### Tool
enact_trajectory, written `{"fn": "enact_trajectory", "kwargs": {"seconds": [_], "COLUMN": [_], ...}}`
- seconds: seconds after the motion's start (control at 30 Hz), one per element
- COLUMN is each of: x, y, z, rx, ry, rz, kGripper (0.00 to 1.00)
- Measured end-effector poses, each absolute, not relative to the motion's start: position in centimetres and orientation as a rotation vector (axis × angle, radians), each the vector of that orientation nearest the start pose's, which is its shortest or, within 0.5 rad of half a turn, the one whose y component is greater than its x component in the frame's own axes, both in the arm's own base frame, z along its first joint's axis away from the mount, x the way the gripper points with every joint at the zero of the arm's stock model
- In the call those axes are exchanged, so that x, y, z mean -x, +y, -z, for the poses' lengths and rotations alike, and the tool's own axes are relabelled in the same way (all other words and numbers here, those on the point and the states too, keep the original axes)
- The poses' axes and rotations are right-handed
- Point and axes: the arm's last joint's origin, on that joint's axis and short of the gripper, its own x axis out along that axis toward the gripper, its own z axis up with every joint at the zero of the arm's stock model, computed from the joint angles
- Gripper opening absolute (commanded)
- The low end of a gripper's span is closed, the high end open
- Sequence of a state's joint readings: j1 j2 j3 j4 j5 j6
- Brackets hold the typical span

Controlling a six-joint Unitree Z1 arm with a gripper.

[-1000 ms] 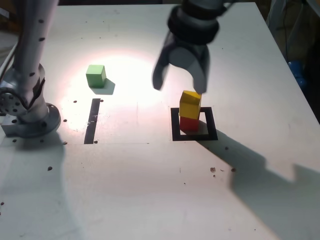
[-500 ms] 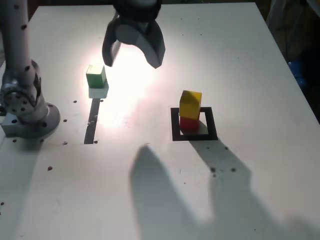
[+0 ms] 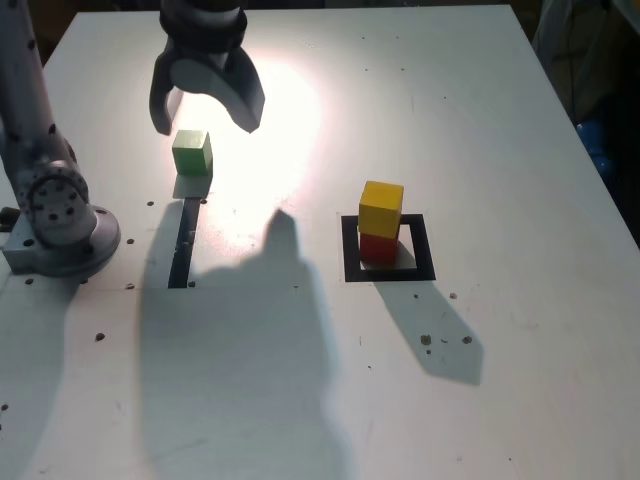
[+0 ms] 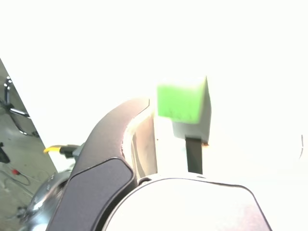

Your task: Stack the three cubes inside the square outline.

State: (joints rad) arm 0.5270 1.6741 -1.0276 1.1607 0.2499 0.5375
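A yellow cube [image 3: 381, 209] rests on a red cube [image 3: 377, 247] inside the black square outline [image 3: 389, 248] at the exterior view's right of centre. The green cube [image 3: 191, 153] sits alone on the table at the exterior view's left, just beyond the end of a narrow black strip [image 3: 183, 242]. My gripper [image 3: 205, 113] hangs open above the green cube, one finger on each side, holding nothing. In the wrist view the green cube [image 4: 182, 102] shows bright and washed out beyond a dark finger [image 4: 113, 139].
The arm's round grey base [image 3: 62, 225] stands at the exterior view's left edge. A strong light glare covers the table around the green cube. The arm casts a wide shadow across the table's front. Small dark specks dot the white table [image 3: 500, 150].
The gripper has left the yellow cube on the red one and swung across to the exterior view's left, ending above the green cube. The cubes have stayed put.
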Motion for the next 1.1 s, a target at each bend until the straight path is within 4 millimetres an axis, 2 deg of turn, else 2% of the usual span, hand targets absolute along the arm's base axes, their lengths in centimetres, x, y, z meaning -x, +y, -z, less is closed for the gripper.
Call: {"fn": "enact_trajectory", "kwargs": {"seconds": [0.23,0.43,0.6,0.73,0.93,1.03,1.1], "x": [-16.9,-16.8,-17.0,-17.2,-17.3,-17.4,-17.4], "y": [13.1,13.6,14.1,14.6,14.9,15.0,15.0], "z": [-24.1,-23.0,-21.9,-21.0,-20.6,-20.6,-20.5], "rx": [-0.064,-0.038,-0.006,0.014,0.023,0.020,0.019], "ry": [1.909,1.927,1.941,1.947,1.922,1.913,1.913], "rz": [-0.089,-0.084,-0.077,-0.075,-0.093,-0.101,-0.102], "kGripper": [0.97,0.93,0.86,0.71,0.38,0.30,0.29]}}
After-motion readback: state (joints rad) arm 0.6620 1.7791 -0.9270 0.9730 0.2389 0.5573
